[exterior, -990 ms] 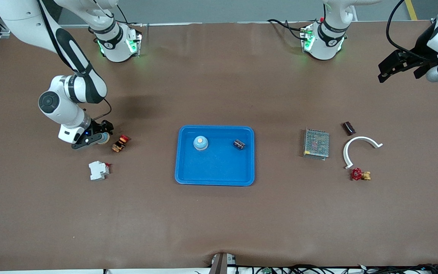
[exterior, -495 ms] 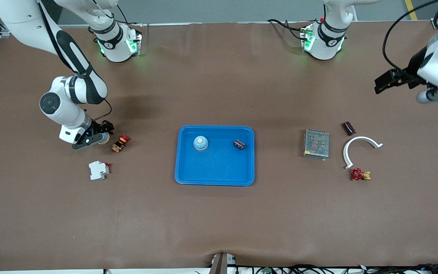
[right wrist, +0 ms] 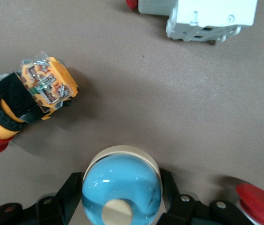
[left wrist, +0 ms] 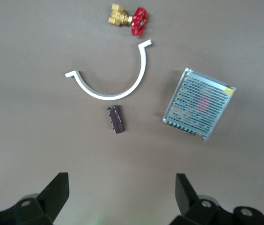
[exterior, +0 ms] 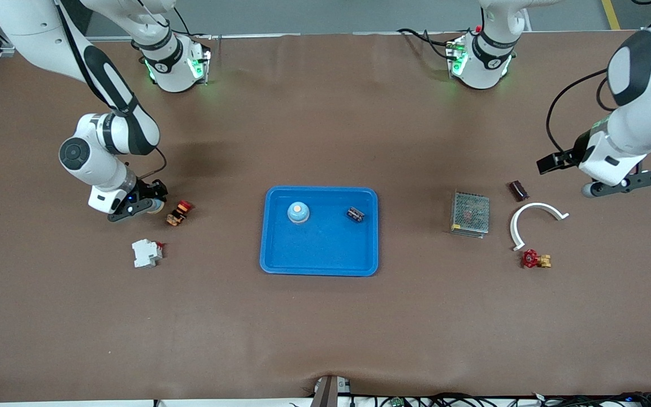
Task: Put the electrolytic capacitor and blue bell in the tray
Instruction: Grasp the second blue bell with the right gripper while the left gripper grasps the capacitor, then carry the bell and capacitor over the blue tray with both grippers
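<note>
The blue tray lies mid-table. In it stand a blue bell and a dark electrolytic capacitor. A second blue bell with a cream button sits on the table toward the right arm's end, partly hidden under the hand in the front view. My right gripper is closing on it, fingers at both its sides. Another capacitor lies on the table toward the left arm's end. My left gripper hangs open in the air beside it, holding nothing.
A red and yellow push button and a white breaker lie near the right gripper. A mesh-covered power supply, a white curved clip and a red-handled brass valve surround the loose capacitor.
My left arm has swung down from the table's end toward the loose capacitor. My right arm has stayed in place at the bell.
</note>
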`<control>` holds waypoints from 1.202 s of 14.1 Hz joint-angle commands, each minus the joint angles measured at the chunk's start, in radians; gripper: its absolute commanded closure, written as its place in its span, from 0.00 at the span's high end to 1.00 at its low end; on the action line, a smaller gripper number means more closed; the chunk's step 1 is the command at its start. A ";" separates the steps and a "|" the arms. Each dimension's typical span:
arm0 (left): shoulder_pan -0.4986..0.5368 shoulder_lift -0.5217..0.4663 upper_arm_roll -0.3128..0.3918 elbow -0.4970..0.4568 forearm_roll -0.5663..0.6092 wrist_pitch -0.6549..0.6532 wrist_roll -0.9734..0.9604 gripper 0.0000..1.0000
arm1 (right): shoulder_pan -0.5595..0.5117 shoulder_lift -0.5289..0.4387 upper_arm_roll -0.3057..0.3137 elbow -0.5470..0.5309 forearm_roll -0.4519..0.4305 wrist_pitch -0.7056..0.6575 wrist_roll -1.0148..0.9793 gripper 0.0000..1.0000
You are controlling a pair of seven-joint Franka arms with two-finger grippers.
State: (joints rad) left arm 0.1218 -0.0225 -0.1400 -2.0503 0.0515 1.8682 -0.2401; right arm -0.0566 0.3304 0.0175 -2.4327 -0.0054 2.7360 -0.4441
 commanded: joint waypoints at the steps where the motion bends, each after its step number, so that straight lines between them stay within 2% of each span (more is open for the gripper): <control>1: 0.062 -0.044 -0.015 -0.173 0.014 0.174 -0.007 1.00 | -0.008 0.004 0.002 -0.005 -0.008 0.011 -0.010 0.63; 2: 0.076 -0.033 -0.013 -0.223 0.014 0.253 -0.007 1.00 | -0.008 0.004 0.002 -0.003 -0.008 0.011 -0.010 0.61; 3: 0.081 -0.013 -0.013 -0.263 0.014 0.326 -0.007 1.00 | -0.008 0.004 0.002 -0.003 -0.008 0.010 -0.010 0.53; 4: 0.097 0.012 -0.013 -0.286 0.014 0.372 -0.007 1.00 | -0.008 0.004 0.002 -0.002 -0.008 0.010 -0.008 0.50; 6: 0.119 0.065 -0.015 -0.298 0.013 0.413 -0.007 0.98 | -0.008 0.001 0.002 0.006 -0.008 0.004 -0.005 0.50; 10: 0.154 0.202 -0.016 -0.300 0.004 0.506 -0.007 0.82 | -0.002 -0.030 0.006 0.039 -0.002 -0.034 0.007 0.51; 13: 0.154 0.303 -0.016 -0.298 0.002 0.612 -0.008 0.79 | 0.003 -0.045 0.007 0.180 0.001 -0.259 0.019 0.51; 15: 0.154 0.332 -0.016 -0.297 0.001 0.643 -0.008 0.79 | 0.009 -0.045 0.009 0.292 0.001 -0.416 0.022 0.51; 17: 0.153 0.352 -0.016 -0.297 0.002 0.658 -0.008 0.75 | 0.041 -0.044 0.010 0.394 0.002 -0.545 0.112 0.51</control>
State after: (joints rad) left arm 0.2642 0.3214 -0.1435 -2.3545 0.0522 2.5150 -0.2399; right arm -0.0491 0.2872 0.0240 -2.1313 -0.0041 2.3009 -0.4136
